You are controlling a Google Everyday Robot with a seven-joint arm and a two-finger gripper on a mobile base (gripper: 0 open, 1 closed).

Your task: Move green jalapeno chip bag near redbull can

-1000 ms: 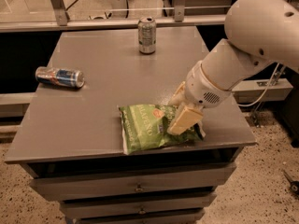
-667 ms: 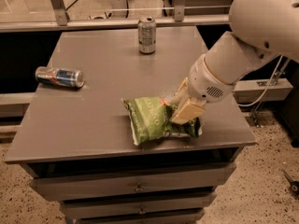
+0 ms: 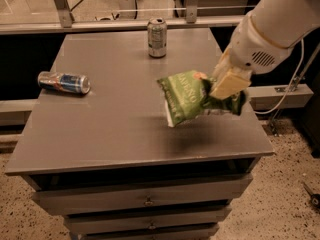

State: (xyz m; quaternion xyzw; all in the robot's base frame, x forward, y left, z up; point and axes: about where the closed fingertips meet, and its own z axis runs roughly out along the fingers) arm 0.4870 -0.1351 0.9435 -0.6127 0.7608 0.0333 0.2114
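Though bulky, green jalapeno chip bag (image 3: 186, 98) judged light, crinkly, crushable; jaws clamped on its end, above table (image 3: 100, 134).

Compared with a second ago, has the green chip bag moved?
Yes. The green jalapeno chip bag lay flat on the table; now it hangs above the tabletop, held by the gripper clamped on one end.

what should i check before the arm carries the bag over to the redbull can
1. gripper shut on bag: ok, grips its right end.
2. bag off table: ok, shadow beneath it.
3. redbull can found: ok, on its side, table's left.
4. silver can off the path: ok, upright at the back.
5. grip secure: cannot tell, bag hangs tilted.
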